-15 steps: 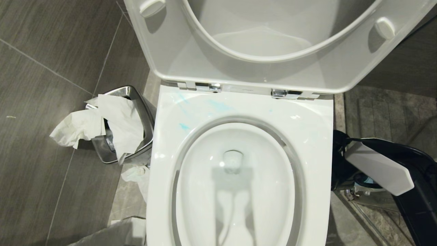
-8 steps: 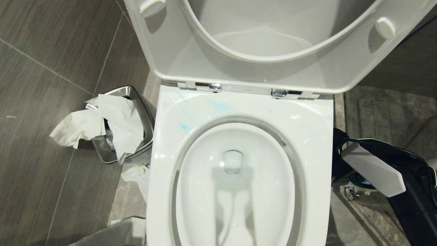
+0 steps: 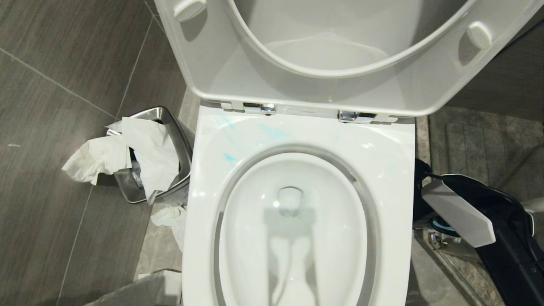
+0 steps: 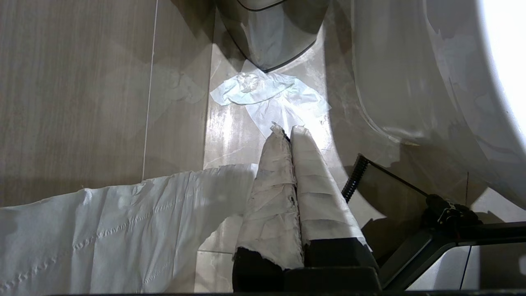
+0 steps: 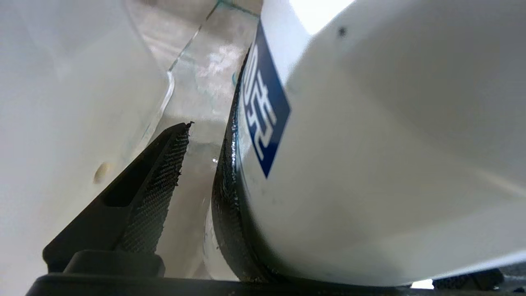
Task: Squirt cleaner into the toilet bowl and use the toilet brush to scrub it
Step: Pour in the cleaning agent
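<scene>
The toilet bowl (image 3: pixel 293 238) stands before me, seat and lid raised, with water in its basin. Pale blue streaks of cleaner (image 3: pixel 229 157) mark the broad rim at its back left. The toilet brush is out of view. My right arm (image 3: pixel 459 216) reaches low beside the bowl's right side. In the right wrist view my right gripper (image 5: pixel 205 139) is open: one black finger (image 5: pixel 156 189) stands clear of a white thing with a blue label (image 5: pixel 370 164), which hides the other finger. My left gripper (image 4: pixel 287 131) is shut and empty above the floor.
A steel bin (image 3: pixel 174 127) stuffed with white tissue (image 3: pixel 140 153) stands left of the toilet. More tissue (image 4: pixel 271 96) and a long sheet of it (image 4: pixel 123 222) lie on the floor. A glass panel's edge (image 5: pixel 197 61) runs near the right gripper.
My right arm has risen a little beside the toilet and edged toward it. The bowl, the bin and the tissue have not moved.
</scene>
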Motion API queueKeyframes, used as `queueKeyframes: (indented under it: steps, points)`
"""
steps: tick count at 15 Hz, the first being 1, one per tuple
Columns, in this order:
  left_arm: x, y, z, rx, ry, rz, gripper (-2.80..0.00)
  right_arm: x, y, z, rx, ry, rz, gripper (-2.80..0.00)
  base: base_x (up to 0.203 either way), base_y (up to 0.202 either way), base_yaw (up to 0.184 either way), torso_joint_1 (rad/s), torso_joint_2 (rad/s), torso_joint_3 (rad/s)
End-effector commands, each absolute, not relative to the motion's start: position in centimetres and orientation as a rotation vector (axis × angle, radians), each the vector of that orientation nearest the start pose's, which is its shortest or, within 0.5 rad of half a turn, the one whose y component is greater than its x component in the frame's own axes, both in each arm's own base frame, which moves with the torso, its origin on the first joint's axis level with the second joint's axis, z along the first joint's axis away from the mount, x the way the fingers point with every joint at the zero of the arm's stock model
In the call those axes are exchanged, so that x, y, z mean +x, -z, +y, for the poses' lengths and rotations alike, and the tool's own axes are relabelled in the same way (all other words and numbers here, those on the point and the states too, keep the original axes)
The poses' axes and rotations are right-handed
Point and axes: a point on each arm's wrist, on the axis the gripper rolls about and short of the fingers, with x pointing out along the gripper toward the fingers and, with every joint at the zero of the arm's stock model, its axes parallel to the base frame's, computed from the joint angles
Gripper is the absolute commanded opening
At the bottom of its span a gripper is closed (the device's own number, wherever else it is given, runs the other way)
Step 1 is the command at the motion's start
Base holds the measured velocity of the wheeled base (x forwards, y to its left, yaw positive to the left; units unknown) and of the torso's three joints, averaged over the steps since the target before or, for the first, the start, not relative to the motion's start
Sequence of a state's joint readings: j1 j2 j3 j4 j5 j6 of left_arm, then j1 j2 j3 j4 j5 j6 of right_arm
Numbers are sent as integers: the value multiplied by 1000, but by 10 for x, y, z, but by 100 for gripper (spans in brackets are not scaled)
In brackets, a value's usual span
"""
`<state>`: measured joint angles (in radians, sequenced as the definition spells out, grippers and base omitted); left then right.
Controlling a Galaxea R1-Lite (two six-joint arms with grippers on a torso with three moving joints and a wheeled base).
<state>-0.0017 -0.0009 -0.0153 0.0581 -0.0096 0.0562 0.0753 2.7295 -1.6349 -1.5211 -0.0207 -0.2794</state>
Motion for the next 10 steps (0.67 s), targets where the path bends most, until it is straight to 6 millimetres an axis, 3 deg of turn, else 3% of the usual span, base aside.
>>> queueKeyframes:
  steps: [1, 10]
  points:
    - [-24, -74, 0, 57, 12, 43, -280, 516, -43, 39, -256, 10, -455, 0, 0, 0, 0, 0, 0, 0]
    - [-24, -74, 0, 57, 13, 43, -280, 520, -40, 40, -284, -17, -473, 0, 0, 0, 0, 0, 0, 0]
